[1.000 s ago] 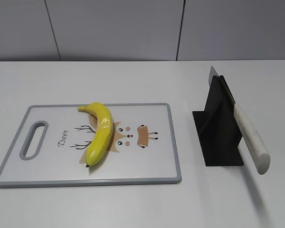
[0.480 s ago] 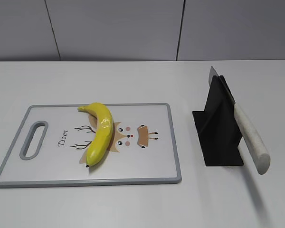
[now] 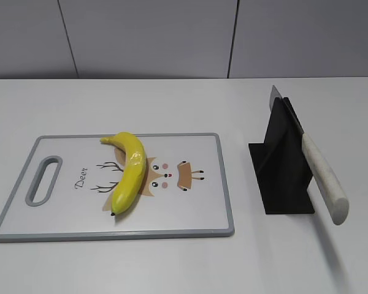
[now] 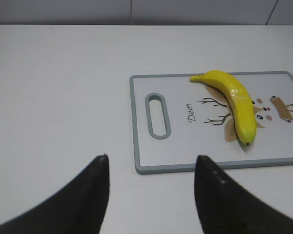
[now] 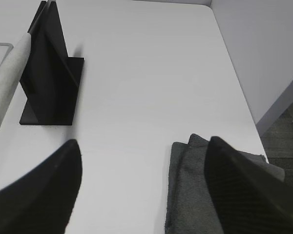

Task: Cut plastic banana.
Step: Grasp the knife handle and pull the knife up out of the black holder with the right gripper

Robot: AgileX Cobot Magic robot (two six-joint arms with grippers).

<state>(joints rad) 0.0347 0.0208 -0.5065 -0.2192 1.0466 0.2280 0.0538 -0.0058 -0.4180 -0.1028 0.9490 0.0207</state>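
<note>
Clearly untouched so far: plastic banana (image 3: 129, 171) lying on the cutting board (image 3: 190, 217), across the printed deer drawing (image 3: 165, 174), stem end toward the board's far edge, lower tip near its front edge, to the right of the handle slot (image 3: 43, 179). Glossy and hard-looking, so probably light, stiff and slippery, apt to roll or skid under a blade; best steadied near one end, pressing down onto the board, leaving the middle free for the cut. Knife (image 3: 316, 165) resting tilted in a black stand (image 3: 282, 171) well to the right of the board, blade up and back, pale handle (image 3: 324, 179) jutting forward and free to grasp. Left gripper (image 4: 151, 190) apart, holding nothing, hovering off the board's handle-slot end. Right gripper (image 5: 141, 180) likewise spread and empty, to the right of the stand, over a folded grey cloth (image 5: 190, 195).
</note>
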